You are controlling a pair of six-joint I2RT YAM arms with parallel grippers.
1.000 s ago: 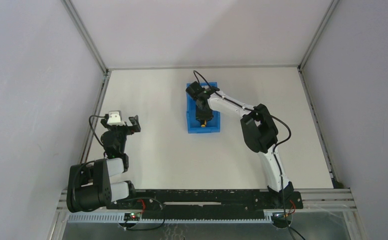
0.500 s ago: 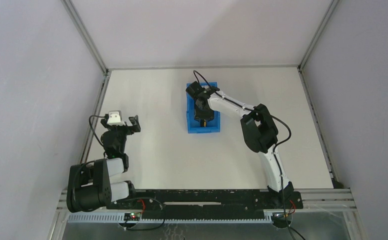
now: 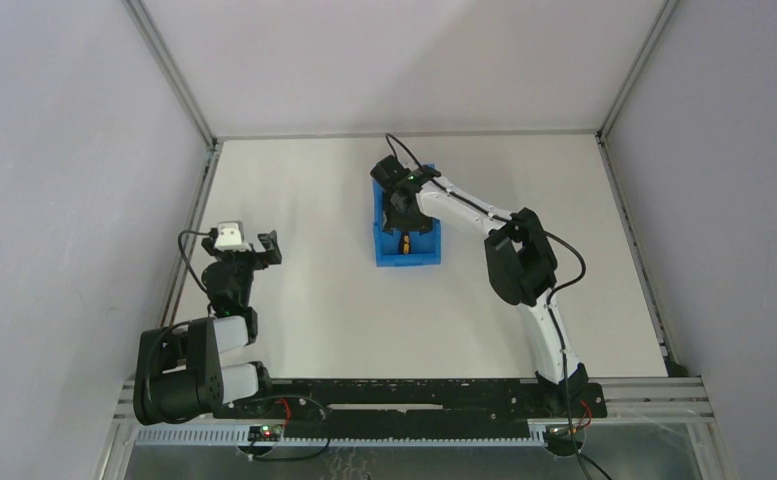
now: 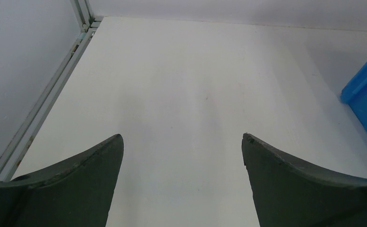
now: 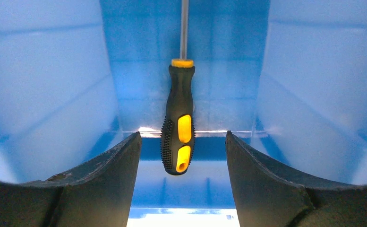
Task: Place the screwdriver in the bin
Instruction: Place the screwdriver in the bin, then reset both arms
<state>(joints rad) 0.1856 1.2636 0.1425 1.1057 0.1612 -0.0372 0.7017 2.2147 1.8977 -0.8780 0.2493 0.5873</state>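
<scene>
One bin (image 3: 407, 259) sits in the middle of the surface (image 3: 304, 190), nearer the far edge, with bare room to its left and right. The one screwdriver (image 5: 177, 127) lies on the bin floor, its shaft pointing away from the right claw (image 5: 182, 137). That claw's fingers stand apart either side of the handle, touching nothing, with the bin walls close on both sides. The left claw (image 4: 182, 139) hangs wide near the surface's left edge, holding nothing, well apart from the bin.

bin (image 5: 44, 85) walls flank right end effector (image 5: 182, 137), screwdriver (image 5: 178, 118) centred between (room either side)
</scene>
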